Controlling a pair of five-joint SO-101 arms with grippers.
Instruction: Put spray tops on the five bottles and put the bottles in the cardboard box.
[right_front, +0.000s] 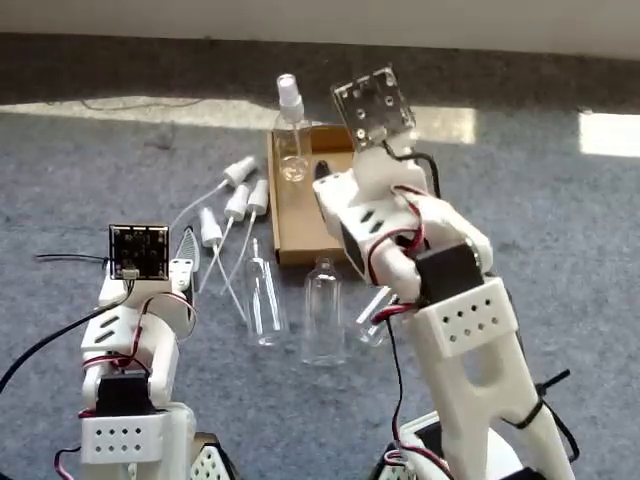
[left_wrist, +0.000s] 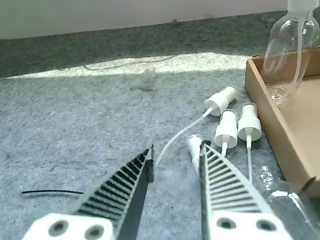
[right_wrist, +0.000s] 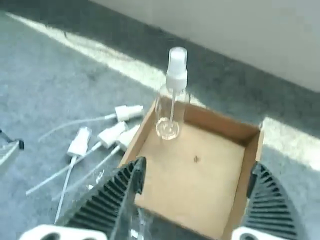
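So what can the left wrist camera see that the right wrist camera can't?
Left wrist view: a thin black cable lying on the carpet, and the left tool, open. Right wrist view: most of the floor of the cardboard box, and the right tool, open above it. Both: the loose spray tops on the carpet beside the box, and the bottle standing in the box with its top on.
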